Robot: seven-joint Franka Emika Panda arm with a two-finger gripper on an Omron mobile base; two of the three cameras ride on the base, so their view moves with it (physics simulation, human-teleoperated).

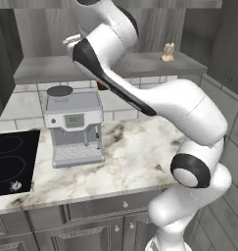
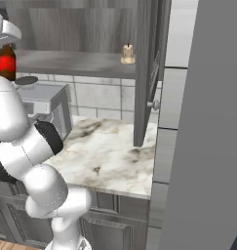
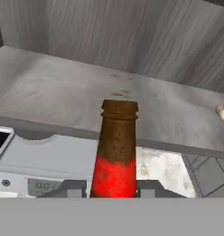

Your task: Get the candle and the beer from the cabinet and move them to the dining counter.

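One beer (image 3: 115, 152) upright between the claw (image 3: 112, 188) fingertips.

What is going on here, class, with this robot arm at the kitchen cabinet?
The arm has its jaws shut on the beer, a brown bottle with a red label, holding it in front of the open cabinet shelf, above the coffee machine. The candle stands on the shelf, not yet taken.
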